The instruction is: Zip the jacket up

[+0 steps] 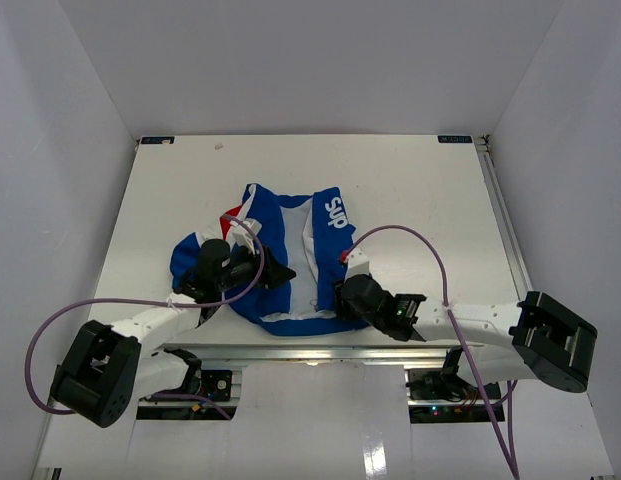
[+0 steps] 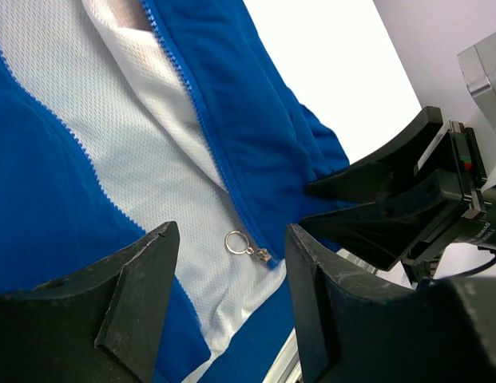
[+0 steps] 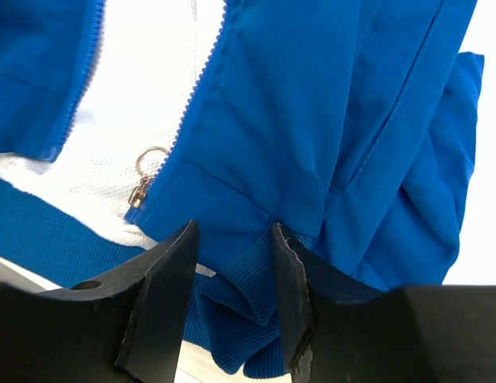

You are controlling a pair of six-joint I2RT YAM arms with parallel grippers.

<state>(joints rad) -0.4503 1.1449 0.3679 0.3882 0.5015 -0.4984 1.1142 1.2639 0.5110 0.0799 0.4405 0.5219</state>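
Observation:
The royal-blue jacket (image 1: pixel 325 270) lies open on the table with its white lining (image 1: pixel 298 262) showing and the white "Sup" lettering at its far right. The zipper slider with a ring pull (image 2: pixel 249 246) sits at the bottom of the right zipper edge; it also shows in the right wrist view (image 3: pixel 144 185). My left gripper (image 1: pixel 280 272) is open, held above the jacket, with the pull beyond its fingertips (image 2: pixel 164 239). My right gripper (image 1: pixel 342 296) is open at the jacket's near right corner, its jaws on either side of a fold of ribbed hem (image 3: pixel 251 279).
The jacket's hem lies close to the table's near edge with its metal rail (image 1: pixel 310 352). The right gripper's black fingers (image 2: pixel 383 203) show just right of the left gripper. White walls enclose the table (image 1: pixel 410 190) on three sides.

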